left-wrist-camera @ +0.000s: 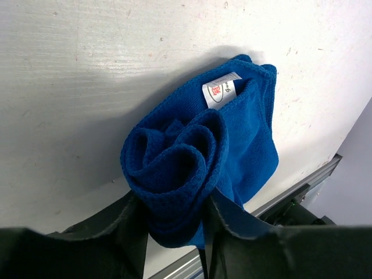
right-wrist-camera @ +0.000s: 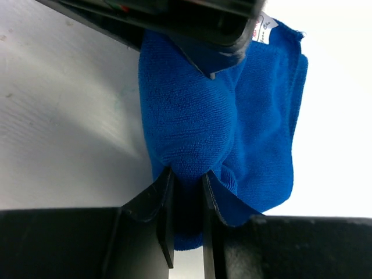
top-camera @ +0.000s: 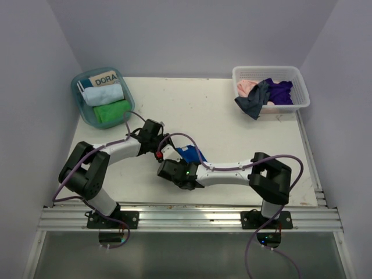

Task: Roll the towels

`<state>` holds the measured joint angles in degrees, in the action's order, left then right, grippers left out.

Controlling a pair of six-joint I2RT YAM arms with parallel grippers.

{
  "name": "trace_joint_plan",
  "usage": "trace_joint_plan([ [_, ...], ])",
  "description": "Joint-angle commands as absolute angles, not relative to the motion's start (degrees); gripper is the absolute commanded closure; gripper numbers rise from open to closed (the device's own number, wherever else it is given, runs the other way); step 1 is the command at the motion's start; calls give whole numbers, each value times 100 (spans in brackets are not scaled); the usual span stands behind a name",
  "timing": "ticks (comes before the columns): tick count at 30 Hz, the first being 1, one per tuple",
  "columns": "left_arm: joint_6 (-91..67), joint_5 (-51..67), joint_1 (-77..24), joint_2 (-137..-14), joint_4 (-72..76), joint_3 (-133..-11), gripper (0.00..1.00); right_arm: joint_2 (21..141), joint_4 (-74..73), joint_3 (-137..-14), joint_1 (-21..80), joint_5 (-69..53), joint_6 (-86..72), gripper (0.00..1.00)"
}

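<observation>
A royal blue towel (top-camera: 189, 153) with a small white tag (left-wrist-camera: 220, 91) lies partly rolled at the table's middle, mostly hidden by both wrists in the top view. My left gripper (left-wrist-camera: 174, 224) is opening around one end of the roll (left-wrist-camera: 174, 163), whose spiral faces the camera. My right gripper (right-wrist-camera: 187, 192) is shut on the other end of the blue towel (right-wrist-camera: 192, 128). The left gripper's dark body (right-wrist-camera: 174, 17) shows at the top of the right wrist view. The towel's loose flap (right-wrist-camera: 267, 116) spreads flat beside the roll.
A teal tub (top-camera: 102, 96) at the back left holds a light blue roll (top-camera: 103, 95), a green roll (top-camera: 112, 111) and a card. A white basket (top-camera: 270, 90) at the back right holds pink, grey and purple cloths. The aluminium rail (top-camera: 192, 218) runs along the near edge.
</observation>
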<state>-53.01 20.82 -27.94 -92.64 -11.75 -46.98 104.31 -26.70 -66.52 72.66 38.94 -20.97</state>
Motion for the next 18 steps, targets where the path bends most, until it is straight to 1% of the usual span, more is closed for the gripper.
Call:
trace_joint_plan([
  [1,-5142,2101,-2594,-8983,-1502,-4913,51,9951,-2102,-6321,6980,3001,-2627,98],
  [2,-5116,2083,-2532,-8913,-1555,-4922,48,9862,-2005,-6241,6935,2832,-2698,99],
  [3,-5098,2074,-2418,-8773,-1573,-4939,41,9800,-1760,-6162,6865,2647,-2759,99],
  [5,-5019,2039,-2303,-8614,-1678,-4974,35,9616,-1460,-5934,6689,2104,-2908,99],
  [6,-4992,2022,-2198,-8465,-1722,-4983,28,9589,-1215,-5880,6628,1892,-2970,99],
  [9,-4905,1960,-1952,-8193,-1915,-5045,25,9598,-811,-5827,6286,1214,-3172,99],
  [15,-4632,1846,-1399,-7727,-2364,-5124,24,9940,-265,-6117,5977,204,-3445,100],
  [17,-4509,1793,-1301,-7682,-2539,-5185,23,9984,-150,-6135,5942,36,-3656,100],
  [18,-4465,1784,-1266,-7664,-2592,-5203,18,9984,-45,-6126,5924,18,-3735,100],
])
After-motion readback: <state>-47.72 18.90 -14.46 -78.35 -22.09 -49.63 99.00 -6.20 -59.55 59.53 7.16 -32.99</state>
